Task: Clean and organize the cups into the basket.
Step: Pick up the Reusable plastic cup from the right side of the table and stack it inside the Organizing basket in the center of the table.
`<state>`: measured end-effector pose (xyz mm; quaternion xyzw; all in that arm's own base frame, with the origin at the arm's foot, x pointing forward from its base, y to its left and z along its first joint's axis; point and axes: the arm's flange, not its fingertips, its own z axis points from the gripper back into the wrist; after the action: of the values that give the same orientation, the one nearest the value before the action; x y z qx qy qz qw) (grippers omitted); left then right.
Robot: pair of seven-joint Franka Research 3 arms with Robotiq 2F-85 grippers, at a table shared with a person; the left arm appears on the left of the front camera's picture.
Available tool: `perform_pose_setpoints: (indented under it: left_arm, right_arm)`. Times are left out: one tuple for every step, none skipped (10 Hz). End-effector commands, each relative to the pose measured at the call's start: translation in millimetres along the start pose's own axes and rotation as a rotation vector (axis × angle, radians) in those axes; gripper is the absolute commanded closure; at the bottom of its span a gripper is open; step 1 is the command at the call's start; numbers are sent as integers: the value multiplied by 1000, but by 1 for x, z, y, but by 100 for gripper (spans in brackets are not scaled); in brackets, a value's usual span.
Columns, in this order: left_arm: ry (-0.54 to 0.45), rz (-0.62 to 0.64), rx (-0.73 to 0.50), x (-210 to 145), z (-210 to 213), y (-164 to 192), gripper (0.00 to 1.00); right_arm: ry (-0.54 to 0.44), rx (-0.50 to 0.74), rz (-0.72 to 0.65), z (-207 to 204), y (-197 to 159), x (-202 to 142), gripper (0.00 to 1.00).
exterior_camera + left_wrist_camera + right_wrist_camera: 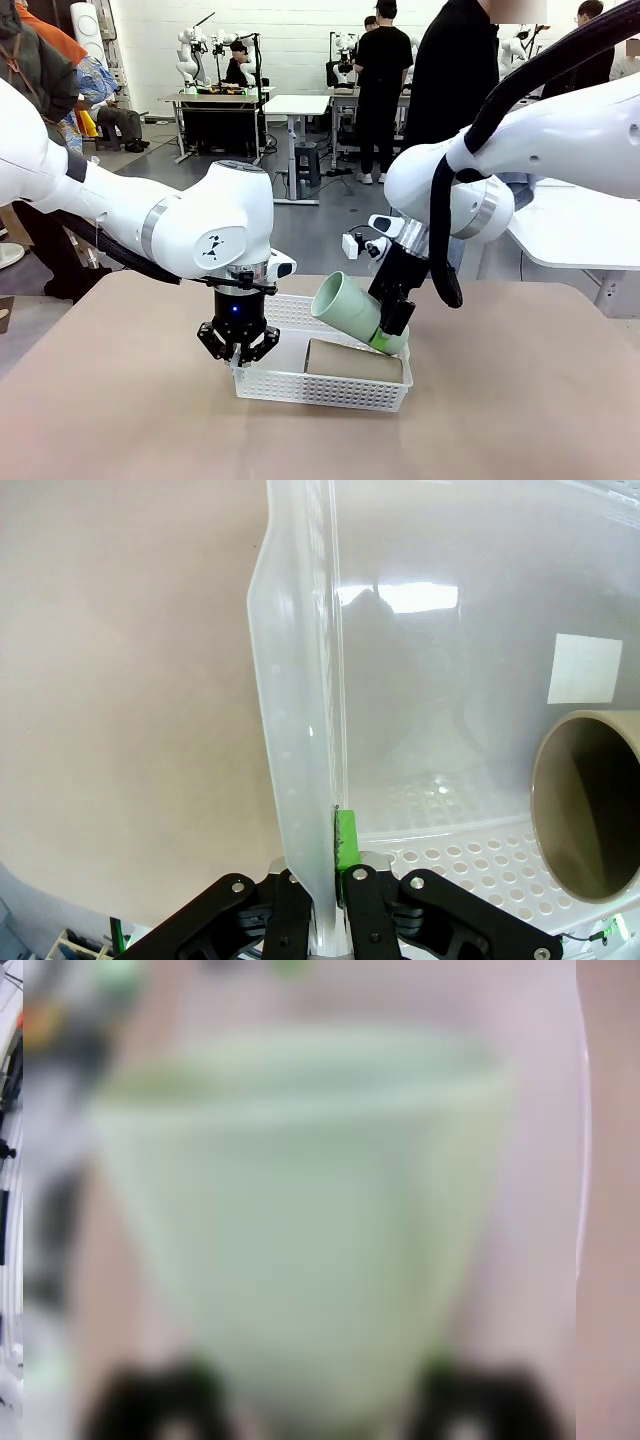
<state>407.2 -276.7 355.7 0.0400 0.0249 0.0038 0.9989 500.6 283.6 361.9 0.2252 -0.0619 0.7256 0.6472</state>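
on the tan table (520, 400) the left gripper (238, 352) pinches the nine o'clock wall of the basket (330, 388), likely steadying it; the right gripper (389, 326) clasps the green cup (348, 308), tilted over the brown cup (352, 360) inside toward three o'clock.

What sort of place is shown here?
Probably a robotics lab: the left arm and right arm handle a basket and cup at a table, with work tables and people behind.
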Motion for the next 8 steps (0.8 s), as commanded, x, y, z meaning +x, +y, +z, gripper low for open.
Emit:
perform_pose_setpoints:
  left_arm:
    - [1, -2, 4, 0, -1, 0, 100]
    - [1, -2, 4, 0, -1, 0, 100]
    - [1, -2, 4, 0, -1, 0, 100]
    - [1, -2, 4, 0, -1, 0, 100]
    - [1, -2, 4, 0, -1, 0, 100]
    - [1, -2, 4, 0, -1, 0, 100]
    - [1, -2, 4, 0, -1, 0, 100]
    - [1, -2, 4, 0, -1, 0, 100]
  right_arm:
    - [11, 3, 39, -6, -15, -4, 20]
    - [4, 17, 40, -11, -18, -9, 20]
    - [2, 30, 44, -15, -20, -13, 20]
    - [1, 42, 57, -22, -21, -16, 20]
    - [0, 54, 65, -25, -21, -17, 20]
    - [-7, 64, 56, -28, -21, -18, 12]
    - [-10, 67, 54, -28, -21, -18, 0]
    - [-13, 68, 54, -28, -20, -17, 0]
